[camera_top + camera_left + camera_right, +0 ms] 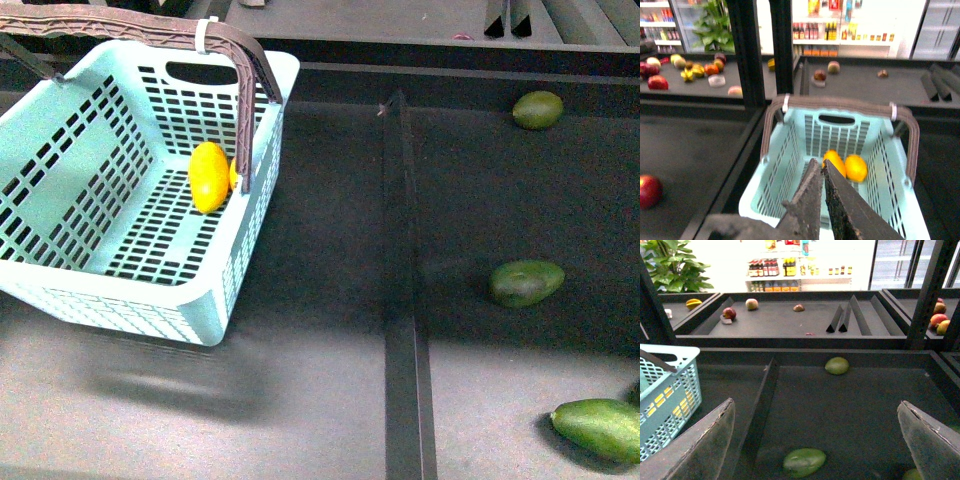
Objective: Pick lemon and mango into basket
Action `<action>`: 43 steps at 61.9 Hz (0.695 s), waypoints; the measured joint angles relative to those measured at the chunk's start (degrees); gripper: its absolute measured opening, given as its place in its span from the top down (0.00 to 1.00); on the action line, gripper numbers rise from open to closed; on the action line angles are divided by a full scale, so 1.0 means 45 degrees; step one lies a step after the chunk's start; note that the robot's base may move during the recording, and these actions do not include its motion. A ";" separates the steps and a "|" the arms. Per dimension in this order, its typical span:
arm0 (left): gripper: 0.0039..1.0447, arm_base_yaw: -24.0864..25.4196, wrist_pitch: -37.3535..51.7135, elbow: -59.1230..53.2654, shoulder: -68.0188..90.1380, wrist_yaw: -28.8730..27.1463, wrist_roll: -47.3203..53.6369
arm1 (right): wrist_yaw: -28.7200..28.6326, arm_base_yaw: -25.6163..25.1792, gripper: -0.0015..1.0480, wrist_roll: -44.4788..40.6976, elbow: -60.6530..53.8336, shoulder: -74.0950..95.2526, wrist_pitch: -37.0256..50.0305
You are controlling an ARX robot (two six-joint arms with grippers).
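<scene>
Dark display shelf point(320, 390) with the items resting directly on it.

A raised dark divider strip point(405, 300) runs front to back and splits the shelf into two bays. In the left bay stands the light teal basket point(60, 170), its slotted walls upright and its brown handles raised. In the right bay lie three green oval fruits, well apart: one near the back edge point(538, 109), one at mid-depth just right of the divider point(526, 282), and one at the front right corner point(603, 428).
</scene>
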 joint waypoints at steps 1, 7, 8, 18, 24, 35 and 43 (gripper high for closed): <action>0.97 0.0000 -0.0019 0.0000 -0.0034 -0.0005 0.0000 | -0.0010 0.0000 0.08 0.0005 0.0000 0.0000 0.0000; 0.97 0.0000 -0.0034 0.0000 -0.0097 -0.0005 0.0000 | -0.0010 0.0000 0.08 0.0000 0.0000 0.0000 0.0000; 0.97 0.0000 -0.0039 0.0000 -0.0097 -0.0005 0.0000 | -0.0015 0.0000 0.08 0.0000 0.0000 0.0000 0.0000; 0.97 0.0000 -0.0039 0.0000 -0.0097 -0.0005 0.0000 | -0.0010 0.0000 0.08 0.0005 0.0000 0.0000 0.0000; 0.97 0.0000 -0.0039 0.0000 -0.0097 -0.0005 0.0000 | -0.0010 0.0000 0.08 0.0000 0.0000 0.0000 0.0000; 0.97 0.0000 -0.0039 0.0000 -0.0097 -0.0005 0.0000 | -0.0010 0.0000 0.08 0.0000 0.0000 0.0000 0.0000; 0.95 0.0000 -0.0039 0.0000 -0.0097 -0.0005 -0.0005 | -0.0010 0.0000 0.08 0.0000 0.0000 0.0000 0.0000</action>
